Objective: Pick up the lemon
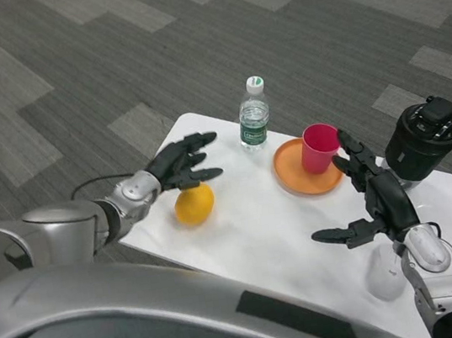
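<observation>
The lemon sits on the white table close to its left edge, not yet lifted, so the pick-up looks to be only at the reaching stage. The left hand hovers just above and behind it, fingers apart and holding nothing. The right hand waits over the table's right side, fingers spread and empty.

Yellow-orange lemon near table edge

Two silver forearms, the left hand and right hand with black fingers.
</observation>
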You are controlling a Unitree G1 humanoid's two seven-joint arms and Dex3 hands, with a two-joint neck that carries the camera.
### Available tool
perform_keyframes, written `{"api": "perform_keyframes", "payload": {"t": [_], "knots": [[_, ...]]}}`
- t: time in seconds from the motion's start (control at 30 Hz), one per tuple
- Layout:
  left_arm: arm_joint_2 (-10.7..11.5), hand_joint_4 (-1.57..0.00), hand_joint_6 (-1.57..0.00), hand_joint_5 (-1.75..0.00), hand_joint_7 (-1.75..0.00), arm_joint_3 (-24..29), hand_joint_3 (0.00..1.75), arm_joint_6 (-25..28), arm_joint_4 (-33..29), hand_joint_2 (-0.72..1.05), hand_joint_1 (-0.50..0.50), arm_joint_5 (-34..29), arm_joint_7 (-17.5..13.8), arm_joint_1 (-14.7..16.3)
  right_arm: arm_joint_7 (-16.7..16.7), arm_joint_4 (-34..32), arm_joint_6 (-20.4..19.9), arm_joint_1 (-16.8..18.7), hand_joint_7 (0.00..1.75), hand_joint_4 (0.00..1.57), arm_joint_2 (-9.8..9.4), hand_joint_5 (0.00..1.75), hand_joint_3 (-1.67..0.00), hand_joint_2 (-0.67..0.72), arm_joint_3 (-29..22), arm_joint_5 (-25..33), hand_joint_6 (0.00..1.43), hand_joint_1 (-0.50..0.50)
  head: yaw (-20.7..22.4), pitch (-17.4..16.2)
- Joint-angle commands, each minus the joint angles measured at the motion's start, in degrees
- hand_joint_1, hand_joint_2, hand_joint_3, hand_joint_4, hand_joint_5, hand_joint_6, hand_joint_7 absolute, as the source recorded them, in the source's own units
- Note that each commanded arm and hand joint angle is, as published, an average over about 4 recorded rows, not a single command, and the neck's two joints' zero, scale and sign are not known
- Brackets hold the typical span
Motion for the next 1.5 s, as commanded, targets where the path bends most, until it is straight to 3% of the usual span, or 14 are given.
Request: {"api": "perform_keyframes", "payload": {"t": [0.03, 0.1, 0.3, 0.57, 0.63, 0.77, 0.83, 1.0, 1.2, 1.5], "knots": [[1.4, -0.14, -0.27, -0.1, 0.0, 3.1, 0.09, -2.0, -0.3, 0.05, 0.5, 0.2, -0.3, 1.2, 0.0, 0.3, 0.2, -0.9, 0.0, 0.0, -0.11, 0.48, -0.4, -0.03, -0.2, 0.4, 0.0, -0.04, 0.1, 0.1], [1.6, -0.11, -0.26, -0.1, 0.0, 4.7, 0.09, -2.2, -0.3, -0.17, 0.5, 0.2, -1.0, 1.6, 0.0, 0.3, 0.2, -0.9, 0.0, 0.0, -0.11, 0.48, -0.4, -0.03, -0.2, 0.4, 0.0, -0.04, 0.1, 0.0], [1.6, -0.05, -0.25, -0.1, 0.0, 6.4, 0.09, -2.2, 0.2, -0.35, 0.5, 0.1, -3.5, 2.2, 0.0, 0.6, 0.3, -0.9, 0.0, 0.0, -0.11, 0.48, -0.4, -0.03, -0.2, 0.4, 0.0, -0.04, 0.1, 0.0], [1.7, -0.05, -0.21, -0.1, 0.0, 7.1, 0.09, -2.1, 0.4, -0.28, 0.5, 0.0, -4.1, 2.6, 0.0, 0.5, 0.3, -0.9, 0.0, 0.0, -0.11, 0.48, -0.4, -0.03, -0.2, 0.3, 0.0, -0.04, 0.4, 0.2], [1.7, -0.07, -0.24, -0.1, 0.0, 7.2, 0.09, -1.9, 0.4, -0.15, 0.5, 0.0, -4.1, 2.8, 0.0, 0.5, 0.3, -0.9, 0.0, 0.0, -0.11, 0.48, -0.4, -0.03, -0.2, 0.4, 0.0, -0.04, 0.4, 0.2], [2.0, -0.07, -0.17, -0.1, 0.0, 7.2, 0.09, -1.8, 0.3, 0.65, 0.5, 0.1, -4.1, 3.0, 0.0, 0.6, 0.3, -0.9, 0.0, 0.0, -0.11, 0.48, -0.4, -0.03, -0.2, 0.4, 0.0, -0.04, 0.5, 0.2], [2.3, -0.07, -0.12, -0.1, 0.0, 7.2, 0.09, -1.9, 0.1, 0.83, 0.5, 0.6, -4.1, 3.2, 0.0, 0.6, 0.3, -0.8, 0.0, 0.0, -0.11, 0.48, -0.4, -0.03, -0.2, 0.3, 0.0, -0.04, 0.6, 0.2], [2.5, -0.07, -0.01, -0.1, 0.0, 7.5, 0.09, -2.1, 0.2, 0.87, 0.5, 2.2, -4.1, 3.3, 0.0, 0.5, 0.2, -0.8, 0.0, 0.0, -0.11, 0.48, -0.4, -0.03, -0.2, 0.3, 0.0, -0.04, 0.5, 0.2], [2.8, -0.04, 0.0, -0.1, 0.0, 8.9, 0.09, -1.7, 0.1, 0.87, 0.5, 4.6, -4.3, 4.0, 0.0, 0.6, 0.3, -0.9, 0.0, 0.0, -0.11, 0.48, -0.4, -0.03, -0.2, 0.4, 0.0, -0.04, 0.6, 0.0], [5.1, 0.0, 0.0, -0.21, 0.0, 9.5, 0.09, -1.1, -3.7, 1.0, 0.5, 6.6, -8.0, 5.9, 0.0, 0.7, 0.3, -0.9, 0.0, 0.0, -0.11, 0.48, -0.4, -0.03, -0.3, 0.3, 0.0, -0.04, 0.7, -0.1]]}}
